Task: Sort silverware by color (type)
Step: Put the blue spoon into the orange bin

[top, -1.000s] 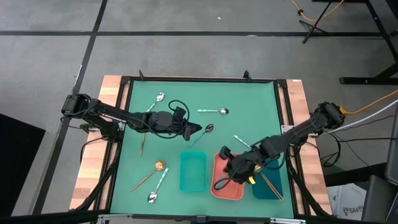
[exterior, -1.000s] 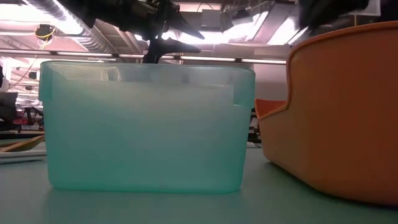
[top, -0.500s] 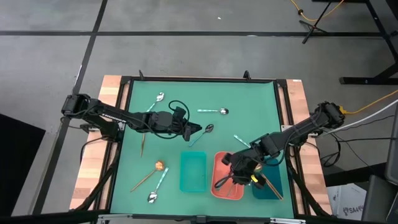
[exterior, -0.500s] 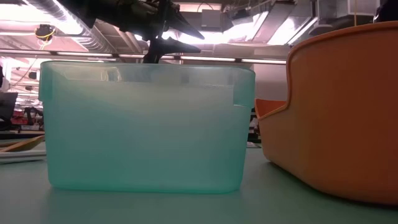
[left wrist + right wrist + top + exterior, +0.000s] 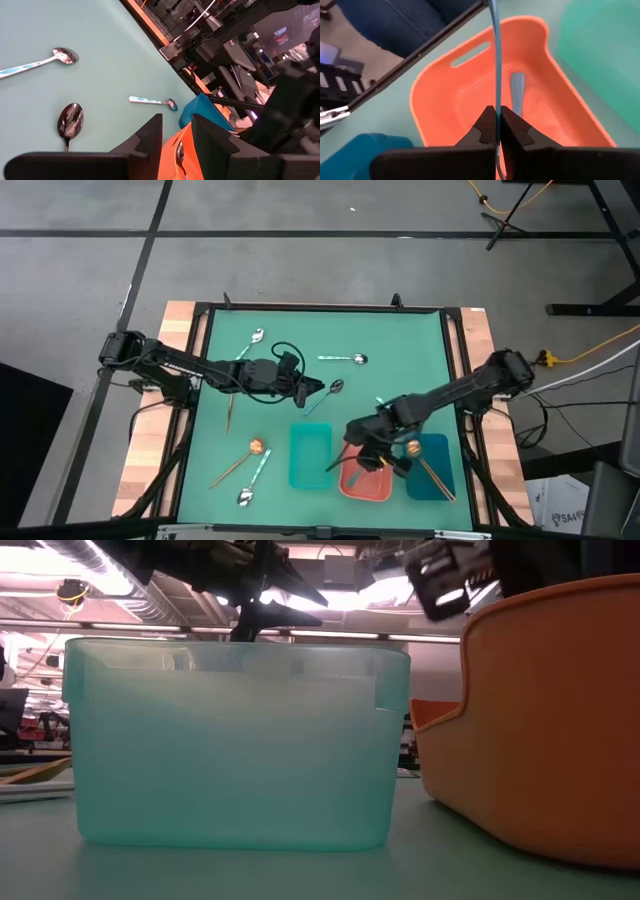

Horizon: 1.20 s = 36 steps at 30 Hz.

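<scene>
A: Where is the spoon?
B: The right gripper (image 5: 496, 131) pinches a blue-handled spoon (image 5: 495, 55) between closed fingers, just above the coral tray (image 5: 445, 100), where another spoon (image 5: 517, 95) lies.
A: Any change?
B: It has lowered and shifted sideways. Beyond the teal tray (image 5: 310, 455), the left gripper (image 5: 308, 393) waits, fingers parted.

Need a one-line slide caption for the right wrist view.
Right gripper shut on a slim blue-handled spoon, held above the coral tray where another spoon already lies.
</scene>
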Each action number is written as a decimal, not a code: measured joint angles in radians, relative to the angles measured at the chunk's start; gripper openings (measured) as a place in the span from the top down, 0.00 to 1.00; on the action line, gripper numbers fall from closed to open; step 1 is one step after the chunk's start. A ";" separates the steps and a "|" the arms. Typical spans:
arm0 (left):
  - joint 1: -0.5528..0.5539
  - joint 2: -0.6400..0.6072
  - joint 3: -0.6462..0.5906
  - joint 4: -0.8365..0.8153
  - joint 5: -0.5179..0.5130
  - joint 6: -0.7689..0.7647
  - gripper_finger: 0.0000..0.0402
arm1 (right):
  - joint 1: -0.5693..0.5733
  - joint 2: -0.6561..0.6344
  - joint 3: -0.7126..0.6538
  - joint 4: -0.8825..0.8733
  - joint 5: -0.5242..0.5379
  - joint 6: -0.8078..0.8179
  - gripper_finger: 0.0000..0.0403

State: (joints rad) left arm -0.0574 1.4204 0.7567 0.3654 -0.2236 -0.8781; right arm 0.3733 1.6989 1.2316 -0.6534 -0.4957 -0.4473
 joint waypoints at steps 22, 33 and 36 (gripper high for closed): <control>0.000 0.000 0.000 -0.018 -0.001 0.000 0.75 | -0.027 0.140 0.000 0.000 -0.017 -0.016 0.99; 0.000 0.000 0.000 -0.018 0.000 -0.001 0.75 | -0.027 0.140 0.000 -0.001 -0.013 -0.016 0.99; 0.000 0.000 0.000 -0.018 -0.001 -0.001 0.75 | -0.027 0.140 0.000 -0.001 -0.013 -0.015 0.95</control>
State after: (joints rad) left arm -0.0574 1.4204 0.7567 0.3473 -0.2241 -0.8787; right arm 0.3462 1.8385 1.2314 -0.6540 -0.5086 -0.4625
